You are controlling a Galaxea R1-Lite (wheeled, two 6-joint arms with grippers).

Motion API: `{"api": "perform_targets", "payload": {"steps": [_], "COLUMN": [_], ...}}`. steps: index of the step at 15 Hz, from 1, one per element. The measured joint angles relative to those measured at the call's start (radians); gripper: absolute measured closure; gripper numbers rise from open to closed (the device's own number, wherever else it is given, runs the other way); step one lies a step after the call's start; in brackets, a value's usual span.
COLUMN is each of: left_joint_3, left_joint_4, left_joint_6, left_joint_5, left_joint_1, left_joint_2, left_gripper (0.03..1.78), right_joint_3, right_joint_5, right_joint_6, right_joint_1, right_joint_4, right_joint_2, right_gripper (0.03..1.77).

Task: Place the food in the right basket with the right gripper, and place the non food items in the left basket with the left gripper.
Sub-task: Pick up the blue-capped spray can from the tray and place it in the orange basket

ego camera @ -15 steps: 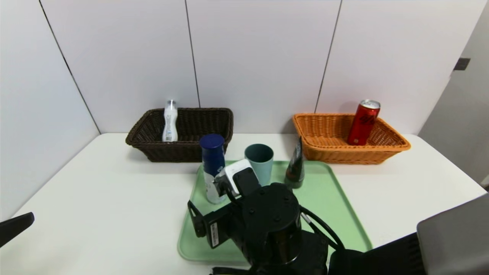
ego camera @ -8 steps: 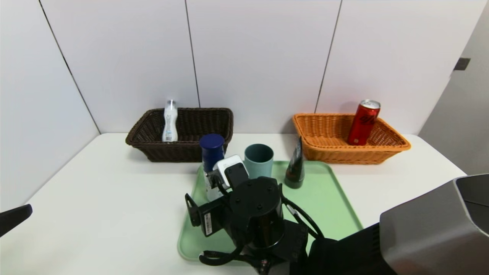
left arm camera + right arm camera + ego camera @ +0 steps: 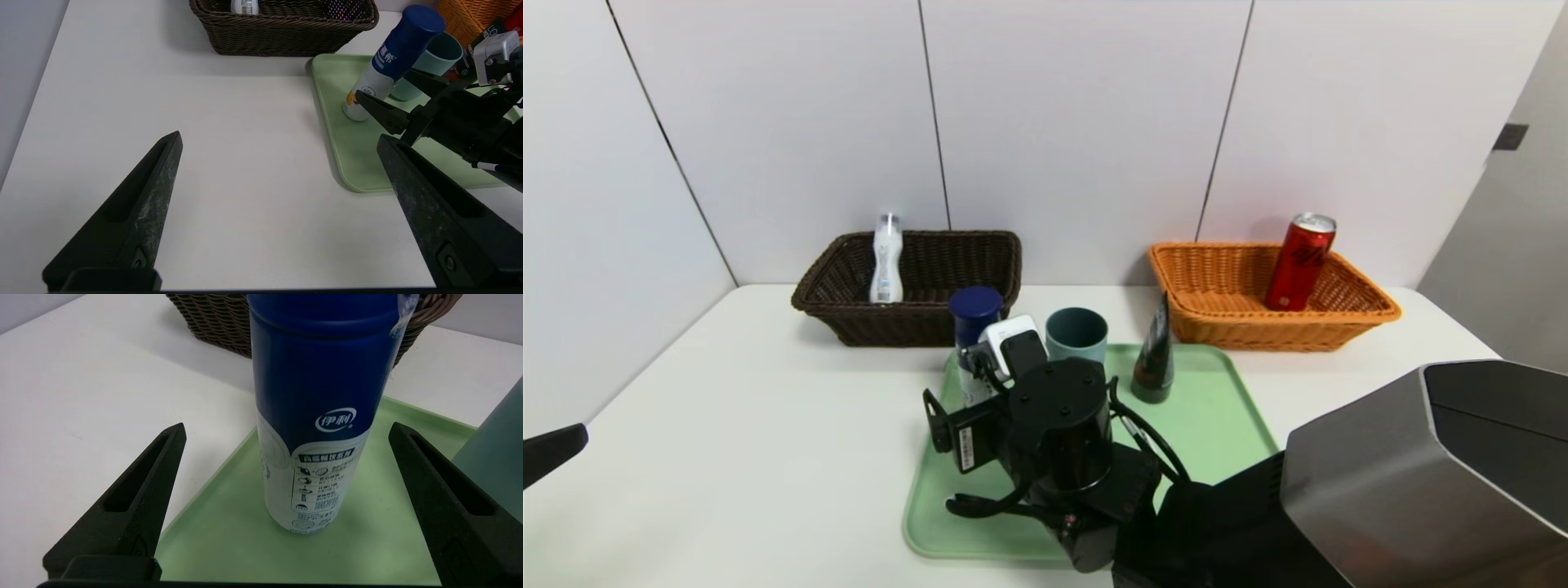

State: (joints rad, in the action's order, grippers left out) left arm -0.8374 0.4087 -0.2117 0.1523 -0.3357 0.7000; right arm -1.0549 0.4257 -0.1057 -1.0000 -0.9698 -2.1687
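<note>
The blue-capped bottle (image 3: pixel 312 416) stands upright on the green tray (image 3: pixel 1217 408), its long axis vertical and its cap on top. It sits at the tray's far left corner, just beside the cup (image 3: pixel 1076 335). The right gripper (image 3: pixel 286 473) is level with the bottle, with its jaws wide apart, one on each side (neither touches it). The left gripper (image 3: pixel 282 171), jaws also apart, hangs over the white surface (image 3: pixel 752 425) at the left. The can (image 3: pixel 1298 261) leans in the orange basket (image 3: pixel 1339 314).
</note>
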Motion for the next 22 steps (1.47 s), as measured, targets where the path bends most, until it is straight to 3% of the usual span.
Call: {"api": "perform_targets", "payload": {"steps": [9, 10, 13, 16, 22], "left_joint_3": [-0.018, -0.018, -0.019, -0.017, -0.015], "left_joint_4": [0.0, 0.0, 0.0, 0.002, 0.004], "left_joint_6": [0.002, 0.002, 0.001, 0.002, 0.002], "left_joint_5": [-0.002, -0.001, -0.002, -0.002, -0.002], "left_joint_1": [0.0, 0.0, 0.0, 0.0, 0.0], "left_joint_2": [0.02, 0.023, 0.028, 0.031, 0.031], "left_gripper": [0.12, 0.12, 0.12, 0.12, 0.12], "right_joint_3": [-0.067, -0.071, -0.079, -0.079, -0.07], "right_joint_5": [-0.001, -0.001, -0.003, -0.008, -0.012], "right_joint_6": [0.016, 0.016, 0.015, 0.018, 0.038], "right_joint_1": [0.027, 0.032, 0.039, 0.036, 0.012], "right_joint_4": [-0.002, -0.002, -0.003, -0.062, -0.1], "right_joint_2": [-0.057, -0.059, -0.066, -0.076, -0.056], "right_gripper": [0.09, 0.18, 0.67, 0.97, 1.0]}}
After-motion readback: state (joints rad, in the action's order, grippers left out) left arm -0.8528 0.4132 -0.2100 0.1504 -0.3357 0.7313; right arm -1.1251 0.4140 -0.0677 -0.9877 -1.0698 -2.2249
